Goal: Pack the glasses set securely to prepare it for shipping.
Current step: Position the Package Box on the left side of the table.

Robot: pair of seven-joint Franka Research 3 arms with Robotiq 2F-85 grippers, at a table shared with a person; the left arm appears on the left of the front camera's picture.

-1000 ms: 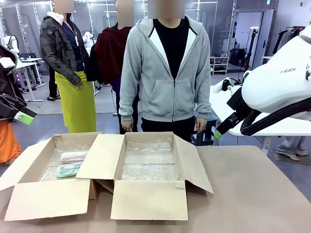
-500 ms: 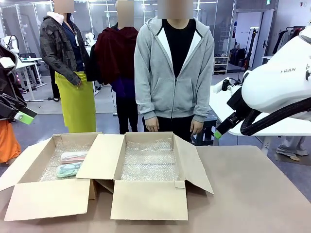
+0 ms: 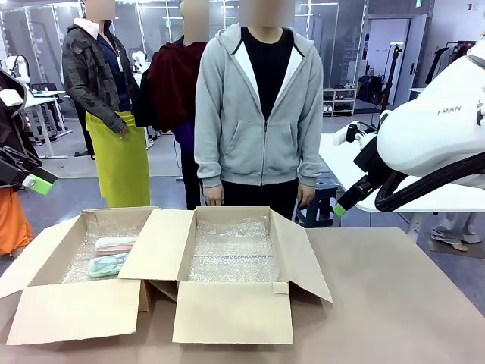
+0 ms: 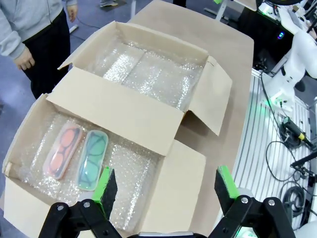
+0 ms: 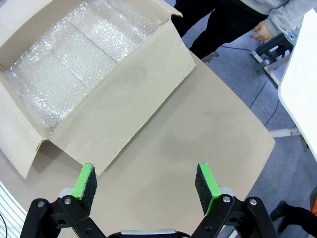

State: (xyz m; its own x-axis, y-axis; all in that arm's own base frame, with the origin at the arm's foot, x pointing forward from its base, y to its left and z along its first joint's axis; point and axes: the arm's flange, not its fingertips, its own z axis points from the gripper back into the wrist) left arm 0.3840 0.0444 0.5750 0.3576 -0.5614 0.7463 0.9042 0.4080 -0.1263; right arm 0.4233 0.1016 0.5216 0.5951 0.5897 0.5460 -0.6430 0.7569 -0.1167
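The glasses set lies in the left cardboard box [image 3: 72,311] on bubble wrap: a pale pink case [image 3: 115,243] [image 4: 62,151] and a mint-green case [image 3: 106,265] [image 4: 92,158] side by side. My left gripper [image 4: 165,186] hangs open high above this box, nothing between its fingers; it shows at the far left edge [image 3: 39,182] of the front view. My right gripper [image 5: 146,183] is open and empty too, held high over the bare table beside the right box [image 5: 124,109]; its green tip [image 3: 339,208] shows at the right.
The right box [image 3: 231,311] holds only bubble wrap [image 3: 231,250], its flaps spread outward. A person in a grey hoodie [image 3: 258,114] stands at the far edge, hands down. Bare tabletop [image 3: 394,303] stretches to the right of the boxes.
The person in the grey hoodie has shifted sideways behind the boxes. Both arms and both cases have stayed where they were.
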